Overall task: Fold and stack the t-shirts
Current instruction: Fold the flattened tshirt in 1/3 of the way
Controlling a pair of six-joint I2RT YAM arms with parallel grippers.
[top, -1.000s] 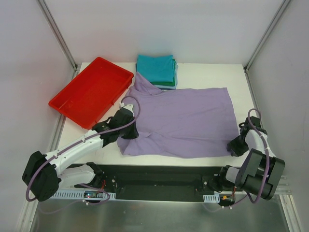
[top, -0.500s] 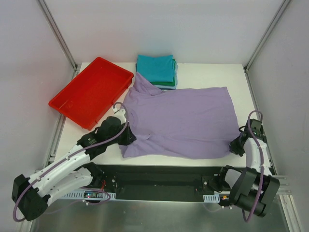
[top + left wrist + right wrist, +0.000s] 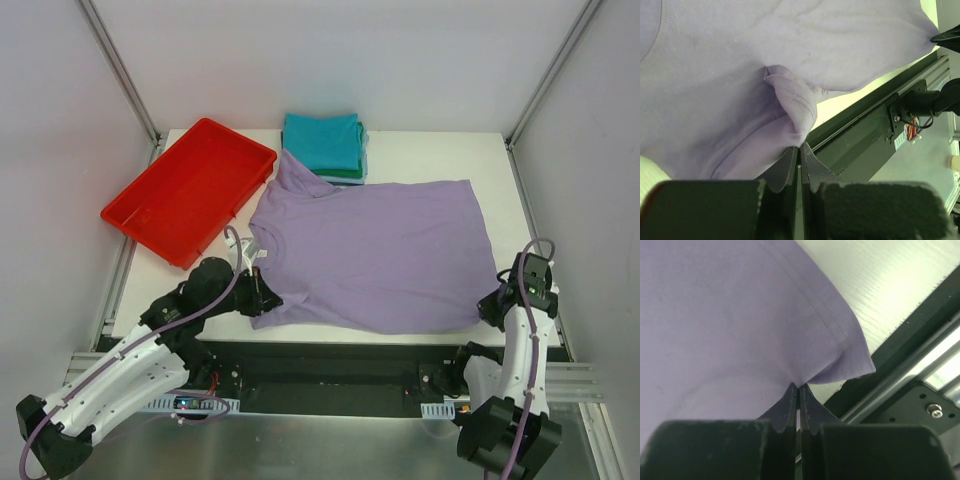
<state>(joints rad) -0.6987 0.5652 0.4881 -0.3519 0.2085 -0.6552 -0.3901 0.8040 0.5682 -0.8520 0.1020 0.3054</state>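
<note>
The lavender t-shirt [image 3: 380, 250] is pinched at lower left and lower right by the left claw [image 3: 800, 148] and the right claw [image 3: 799, 386], seemingly so that this edge can be lifted for folding

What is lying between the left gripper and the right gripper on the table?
The lavender t-shirt: its near edge runs from the left gripper to the right gripper, each shut on it. The top view shows this.

Left arm [image 3: 130, 358]: white link shells, black joint housings. A lilac cable [image 3: 229, 238] loops just behind the pincer.
Right arm [image 3: 520, 345]: same white-and-black build, with its own lilac cable.
Left gripper [image 3: 800, 150]: dark tapered fingers [image 3: 787, 165] and a blocky black body behind them.
Right gripper [image 3: 798, 388]: matching dark wedge fingers.
</note>
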